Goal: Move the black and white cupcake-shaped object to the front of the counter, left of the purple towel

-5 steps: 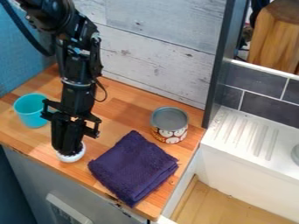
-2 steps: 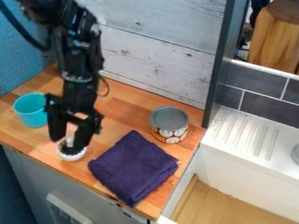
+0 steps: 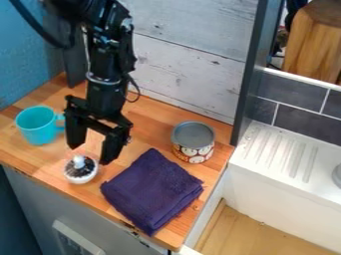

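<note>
While the small white bowl [image 3: 72, 175] with its dark filling and pale knob is sitting by the near left edge of the wooden counter [image 3: 150, 124], the black gripper [image 3: 91, 153] is hanging just beyond it, fingers parted and released. Farther left, a turquoise mug [image 3: 39, 127] is standing; rightward, a folded purple cloth [image 3: 153, 191] is lying, with a patterned tin [image 3: 193, 149] standing beyond it.
</note>
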{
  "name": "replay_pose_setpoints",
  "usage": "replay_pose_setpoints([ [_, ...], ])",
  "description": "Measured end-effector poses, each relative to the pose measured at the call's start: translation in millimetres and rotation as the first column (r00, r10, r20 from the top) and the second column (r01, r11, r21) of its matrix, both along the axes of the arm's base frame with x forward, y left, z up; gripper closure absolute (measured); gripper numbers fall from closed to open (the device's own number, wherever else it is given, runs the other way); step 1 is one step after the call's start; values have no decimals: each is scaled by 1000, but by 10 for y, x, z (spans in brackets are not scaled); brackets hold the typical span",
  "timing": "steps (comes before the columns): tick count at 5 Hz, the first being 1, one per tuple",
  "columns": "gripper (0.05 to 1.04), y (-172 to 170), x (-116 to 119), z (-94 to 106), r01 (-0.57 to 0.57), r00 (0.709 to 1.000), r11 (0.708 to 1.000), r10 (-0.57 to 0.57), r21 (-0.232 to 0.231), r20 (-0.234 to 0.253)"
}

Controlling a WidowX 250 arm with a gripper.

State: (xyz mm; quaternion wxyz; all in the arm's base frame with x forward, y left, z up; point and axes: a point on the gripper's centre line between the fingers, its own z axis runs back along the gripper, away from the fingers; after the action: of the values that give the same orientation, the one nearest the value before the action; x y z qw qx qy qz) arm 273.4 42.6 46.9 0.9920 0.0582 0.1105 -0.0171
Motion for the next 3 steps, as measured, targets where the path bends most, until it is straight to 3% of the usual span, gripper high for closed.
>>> replay_pose_setpoints([
  [1, 75, -104, 124, 168, 70, 995, 997, -68, -19, 77],
  [2, 75, -151, 191, 260, 103, 988, 994, -98, -39, 120],
  [3, 75, -73, 224, 298, 102, 987, 994, -96, -41, 130],
])
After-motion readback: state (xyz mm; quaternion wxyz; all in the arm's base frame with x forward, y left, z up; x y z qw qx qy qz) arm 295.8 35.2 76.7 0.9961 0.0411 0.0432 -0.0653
